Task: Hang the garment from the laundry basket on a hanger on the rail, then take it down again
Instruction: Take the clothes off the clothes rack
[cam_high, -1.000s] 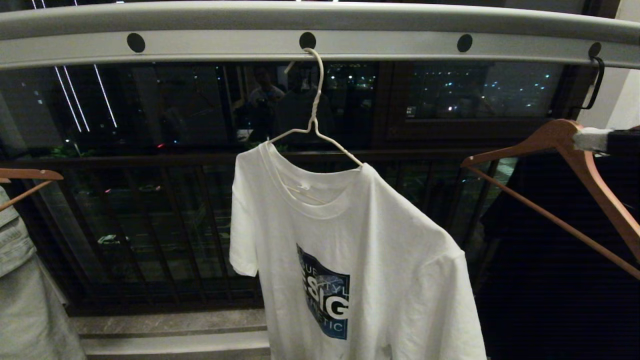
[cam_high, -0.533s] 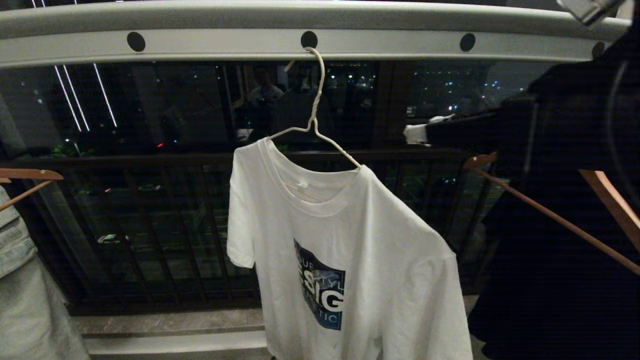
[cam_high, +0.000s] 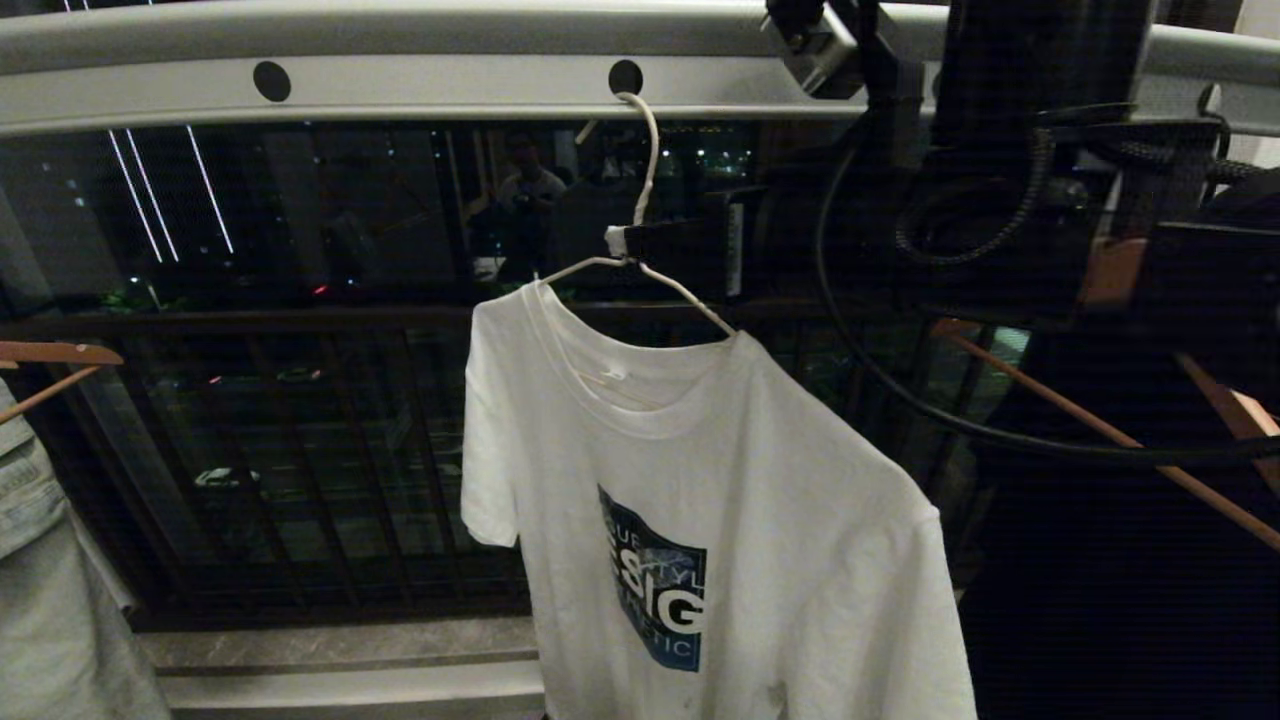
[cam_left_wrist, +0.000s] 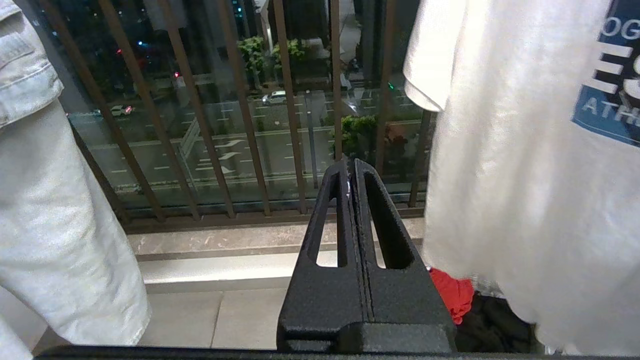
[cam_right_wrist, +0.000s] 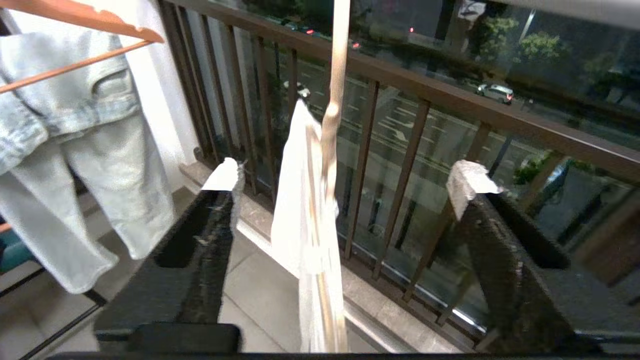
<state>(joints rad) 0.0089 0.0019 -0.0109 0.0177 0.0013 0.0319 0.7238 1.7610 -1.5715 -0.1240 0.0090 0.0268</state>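
Head view: my right gripper (cam_high: 622, 240) jaws gape around the hanger (cam_high: 640, 215) neck; I should close squarely before lifting.

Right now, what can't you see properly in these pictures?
- Laundry basket: in no view; the left wrist view shows only red and black cloth behind the T-shirt.
- T-shirt hem: cut off by the head view's bottom edge.
- Wooden hanger: head view, mostly hidden by the right arm.
- Wire hanger's neck: blurred in the right wrist view, between the right gripper's open jaws.
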